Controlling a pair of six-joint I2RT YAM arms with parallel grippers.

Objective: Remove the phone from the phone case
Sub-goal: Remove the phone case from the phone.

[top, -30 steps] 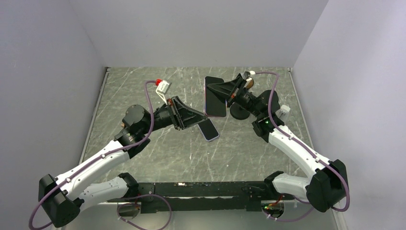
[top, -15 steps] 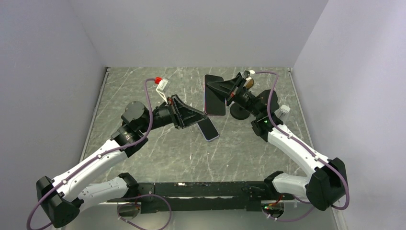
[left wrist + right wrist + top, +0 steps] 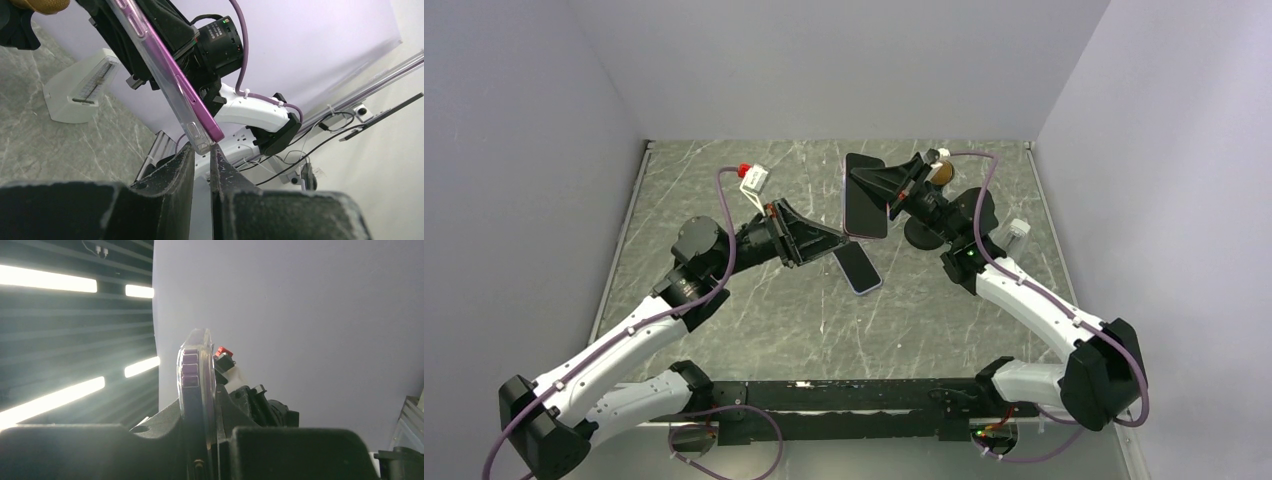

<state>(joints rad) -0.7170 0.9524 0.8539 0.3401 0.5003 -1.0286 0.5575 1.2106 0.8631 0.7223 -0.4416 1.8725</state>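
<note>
Above the grey table (image 3: 744, 320), the phone (image 3: 865, 197) is held aloft by the right arm (image 3: 1034, 305) and has been carried slightly up and to the left over the past second. The left arm (image 3: 624, 340) has been shifted slightly to the left above a second, darker phone (image 3: 857, 268), which lies flat on the table and is now more fully exposed. The held phone is seen only partly seated in the clear case (image 3: 150, 55), its purple edge lined by the shell. It is clamped across its faces by the right gripper (image 3: 199, 407). The left gripper (image 3: 201, 155) has been brought to the lower corner of the case, its jaws narrowed to a slit; whether that corner is pinched cannot be told. The approach is judged complete, and peeling the case off that corner is taken to be the step in hand. The lower end has already been separated.
</note>
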